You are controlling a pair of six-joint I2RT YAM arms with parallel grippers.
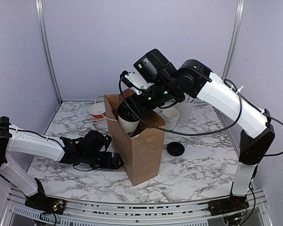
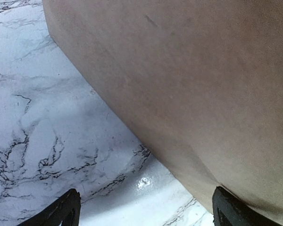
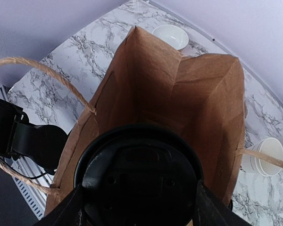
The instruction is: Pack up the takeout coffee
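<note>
Here the right claw [image 1: 130,113] clasps the lidded coffee cup [image 1: 129,125] in the bag [image 1: 144,146] mouth; left claw [image 2: 146,214] gapes.

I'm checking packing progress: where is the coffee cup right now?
Top view, centre of the table: the lidded coffee cup hangs partly inside the open top of the brown paper bag, held by the jaws of the right arm.

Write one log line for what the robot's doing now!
right gripper: holding lidded coffee cup at paper bag mouth | left gripper: open beside bag
</note>
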